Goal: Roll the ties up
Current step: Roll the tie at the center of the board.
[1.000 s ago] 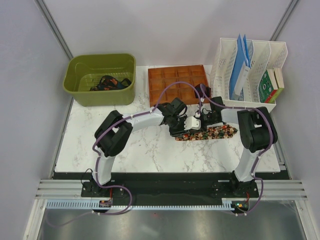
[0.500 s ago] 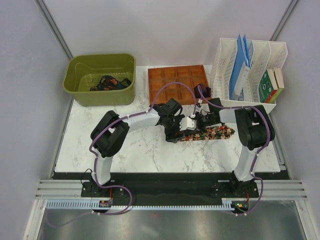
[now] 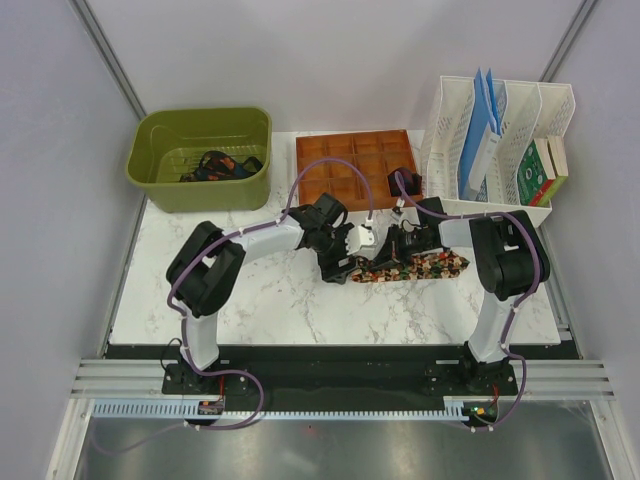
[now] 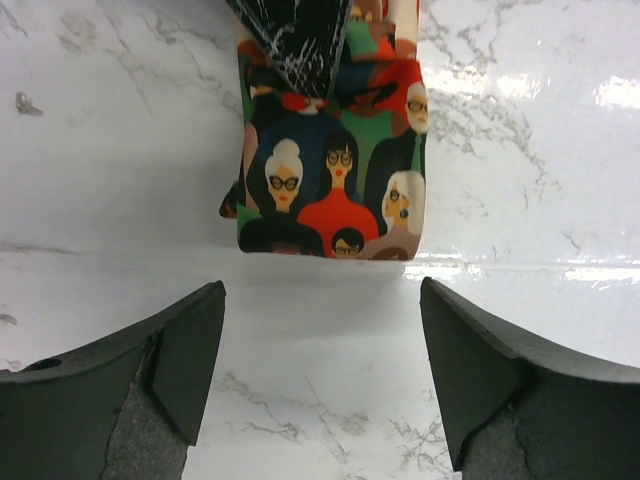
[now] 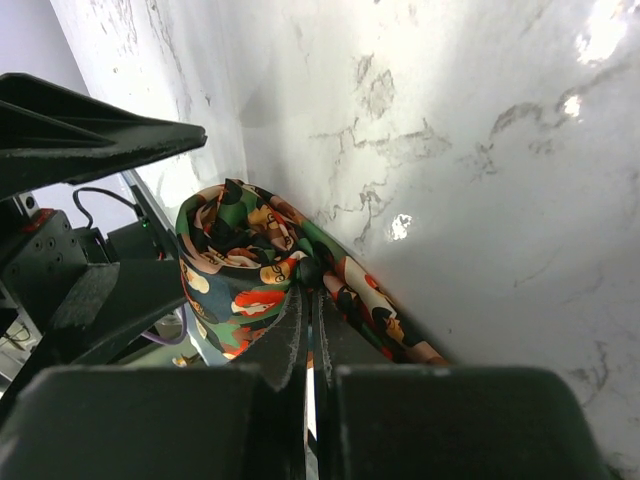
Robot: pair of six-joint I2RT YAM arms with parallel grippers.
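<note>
Our right gripper is clamped shut on the patterned tie, which lies just right of the middle of the bench. Our left gripper stands wide and empty, just off its end. We should hold the core taut, winding evenly.

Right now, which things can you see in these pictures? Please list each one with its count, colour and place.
table: 1, white marble, under everything
tub: 1, green, back left
dark ties: count unclear, tangled, inside the tub
tray: 1, orange-brown, many compartments, back centre
dark roll: 1, in a right-hand tray compartment
rack: 1, white, back right
folders: blue, count unclear, in the rack
books: about 2, green and beige, in the rack's right slot
patterned tie: 1, many colours, partly rolled, table centre
left gripper: open, just short of the tie's end
right gripper: shut, pinching the tie's rolled end
</note>
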